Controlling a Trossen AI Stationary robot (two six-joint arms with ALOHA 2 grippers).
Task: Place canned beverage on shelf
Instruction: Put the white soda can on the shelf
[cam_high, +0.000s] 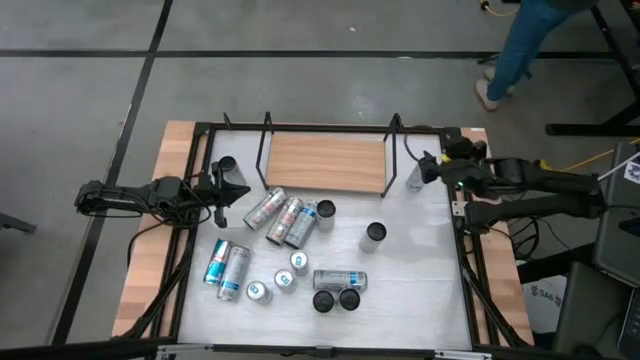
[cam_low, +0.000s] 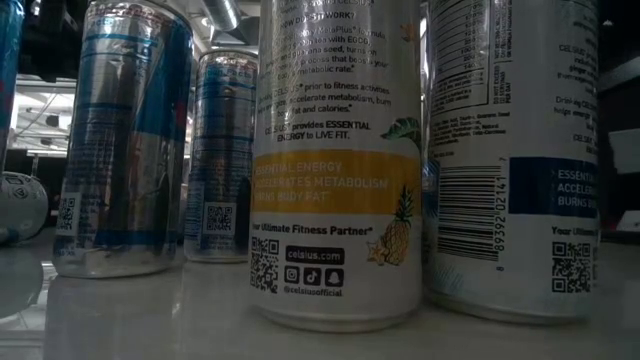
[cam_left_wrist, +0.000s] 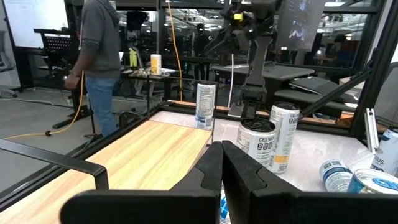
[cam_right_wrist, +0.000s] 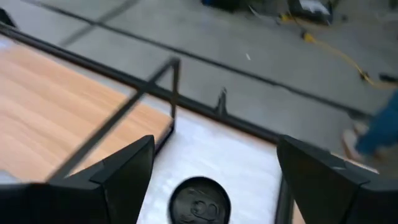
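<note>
Cans everywhere on this table, but the one that matters is the upright can (cam_high: 414, 181) just off the right end of the shelf (cam_high: 325, 163). The right gripper (cam_high: 428, 168) hangs right over it with its fingers spread wide and holding nothing; in the right wrist view the can's dark top (cam_right_wrist: 199, 201) sits between the two fingers (cam_right_wrist: 118, 171). The shelf board is bare.

The left gripper (cam_high: 232, 190) waits by the shelf's left end, fingers pressed together, nothing in them.

My worry is the shelf's black rod frame (cam_right_wrist: 175, 81). The can stands really close to that end loop, so a finger could catch the rod coming down, or clip the rim and knock the can over. If it tips, it probably rolls toward the pile of loose cans (cam_high: 285, 218) mid-table.
</note>
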